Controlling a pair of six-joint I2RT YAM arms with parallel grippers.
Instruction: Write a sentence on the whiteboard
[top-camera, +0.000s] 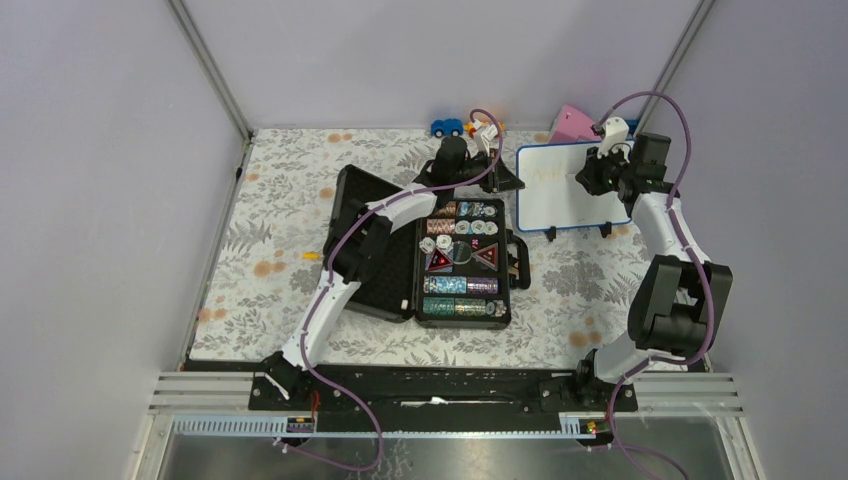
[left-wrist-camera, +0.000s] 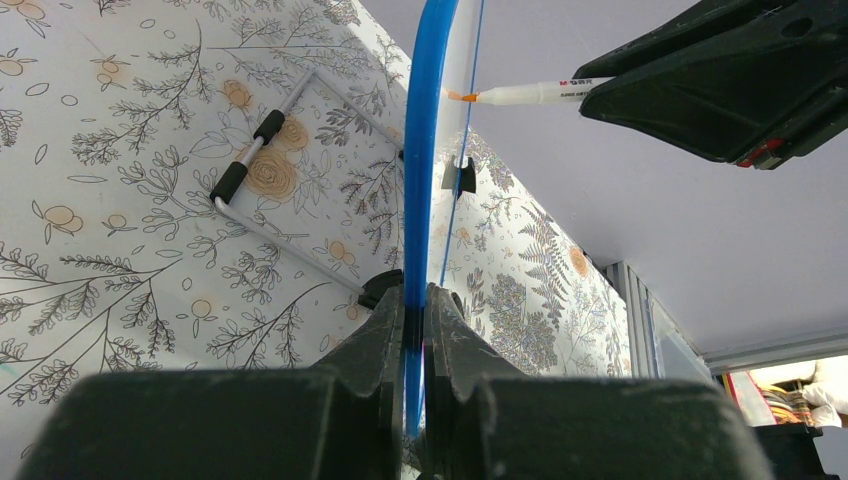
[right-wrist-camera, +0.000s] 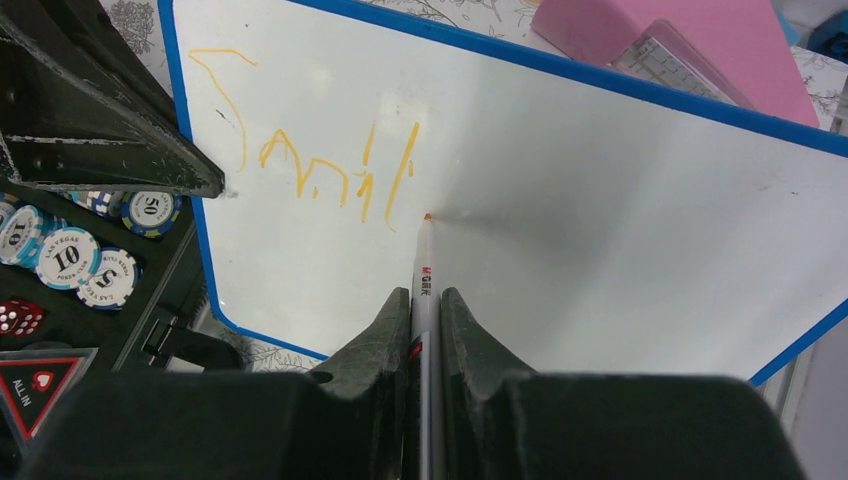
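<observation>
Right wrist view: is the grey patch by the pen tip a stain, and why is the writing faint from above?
Right wrist view: probably a shadow cast by the marker on the whiteboard. Top view: the sentence is small, pale orange on white.

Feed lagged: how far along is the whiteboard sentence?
Done: a few orange strokes of the sentence, upper left on the whiteboard. In hand: left end effector clamps its edge; right end effector holds the marker, tip at the board. Left: most of the surface is blank.
</observation>
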